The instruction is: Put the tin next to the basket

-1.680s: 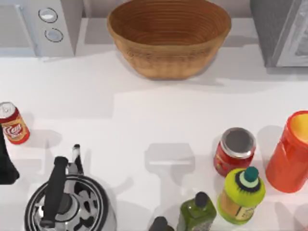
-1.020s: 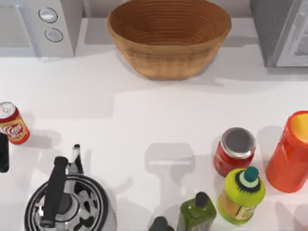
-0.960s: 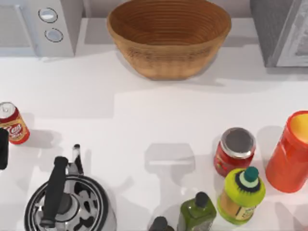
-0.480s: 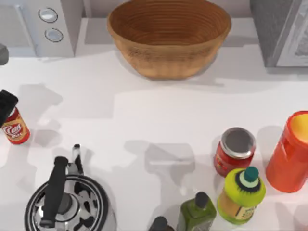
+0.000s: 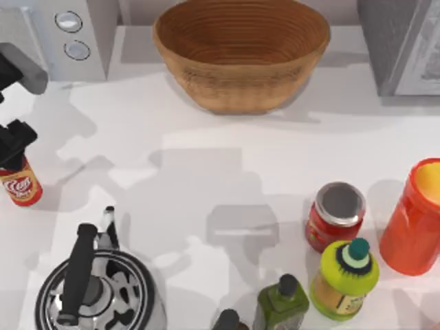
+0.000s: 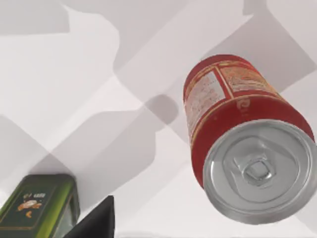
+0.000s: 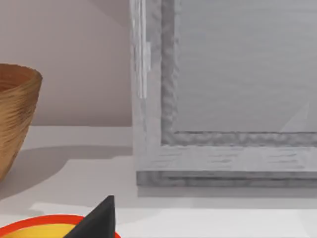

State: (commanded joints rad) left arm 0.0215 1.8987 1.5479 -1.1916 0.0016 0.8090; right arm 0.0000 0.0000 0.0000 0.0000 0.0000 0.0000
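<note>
The tin [image 5: 20, 187], a slim red can with a cream label, stands upright near the table's left edge. My left gripper [image 5: 12, 143] hovers open just above it and hides its silver top from above. In the left wrist view the tin [image 6: 247, 144] is close, its silver top facing the camera, and one dark fingertip [image 6: 96, 223] stands apart from it. The wicker basket [image 5: 240, 55] sits at the back centre, far from the tin. In the right wrist view a dark fingertip [image 7: 96, 220] of my open right gripper shows above the orange-red container [image 7: 39, 229].
A kettle [image 5: 96, 289] stands in front of the tin. At the front right are a squat red jar [image 5: 335, 216], a tall orange-red container [image 5: 416, 216], a green bottle [image 5: 344, 275] and a dark olive bottle [image 5: 282, 306]. Grey appliances [image 5: 69, 34] [image 5: 405, 41] flank the basket.
My left arm has come in from the table's left edge and moved toward the back, so its gripper now hangs over the tin. The tin has not moved.
</note>
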